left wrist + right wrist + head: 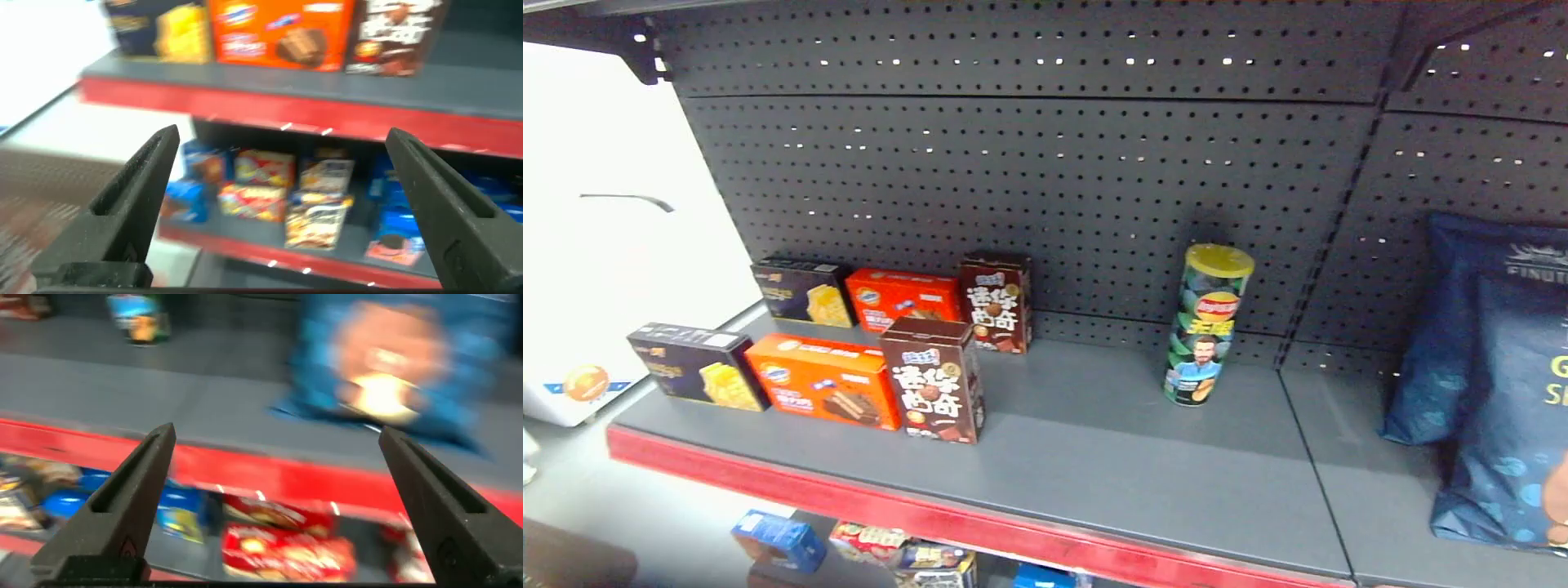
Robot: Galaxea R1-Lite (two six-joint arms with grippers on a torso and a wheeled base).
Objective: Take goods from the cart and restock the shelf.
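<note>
Hovering wide open and empty: left pincer (282, 135) faces the boxes (278, 33) at the shelf's (1094, 445) front-left edge, right pincer (275, 431) faces the blue bag (384, 367) near its right end.

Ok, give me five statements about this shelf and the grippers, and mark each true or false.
1. The chip can stands upright on the shelf. True.
2. The chip can touches the brown boxes. False: bare shelf separates it from the brown boxes.
3. The left gripper holds an orange box. False: it is open and empty.
4. Blue bags sit to the can's right. True.
5. The right gripper is open. True.
</note>
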